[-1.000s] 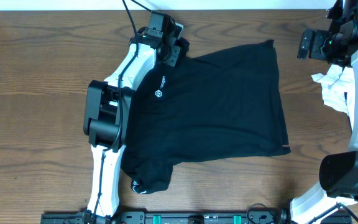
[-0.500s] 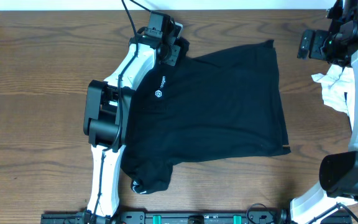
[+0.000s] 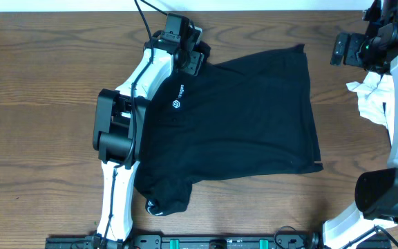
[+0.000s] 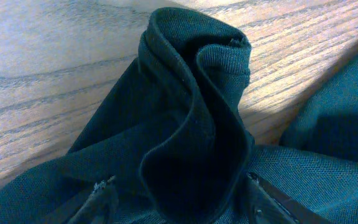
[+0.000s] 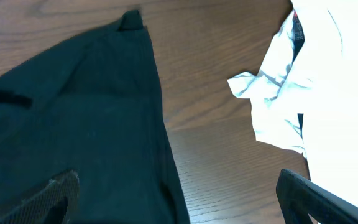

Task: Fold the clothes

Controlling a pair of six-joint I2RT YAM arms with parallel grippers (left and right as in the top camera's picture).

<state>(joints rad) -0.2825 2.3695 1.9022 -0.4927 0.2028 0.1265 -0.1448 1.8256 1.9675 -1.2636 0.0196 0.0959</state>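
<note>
A black T-shirt [image 3: 240, 117] lies spread flat on the wooden table, with a small white logo near its left side. My left gripper [image 3: 188, 55] is at the shirt's far left corner. In the left wrist view its fingers [image 4: 180, 196] stand apart on either side of a bunched, upright fold of the black sleeve [image 4: 191, 118] and rest on the fabric. My right gripper [image 3: 343, 48] is open and empty above bare wood, right of the shirt's far right corner [image 5: 129, 22]. Its fingers [image 5: 179, 193] show nothing between them.
A crumpled white garment [image 3: 370, 97] lies at the right edge under the right arm, also seen in the right wrist view [image 5: 284, 93]. The left arm's body [image 3: 119, 128] lies over the shirt's left side. Bare wood surrounds the shirt.
</note>
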